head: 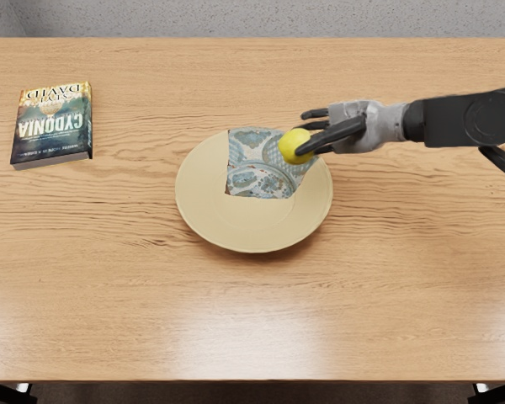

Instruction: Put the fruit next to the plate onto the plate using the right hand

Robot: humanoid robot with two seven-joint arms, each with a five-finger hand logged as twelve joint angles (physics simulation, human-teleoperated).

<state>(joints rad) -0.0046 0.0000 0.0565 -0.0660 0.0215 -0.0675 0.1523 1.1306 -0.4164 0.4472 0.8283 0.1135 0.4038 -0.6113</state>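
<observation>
Round yellow fruit (295,145) grasped by right robot hand (335,128), above cream round plate (236,223), woodgrain table (252,320).

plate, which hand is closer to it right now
Right. The right hand grips the yellow fruit at the upper-right rim of the plate. The left hand is out of view, so its position relative to it cannot be told.

Dark grey right arm (463,118) bears a pale grey hand (355,124) with black fingers (332,135).
</observation>
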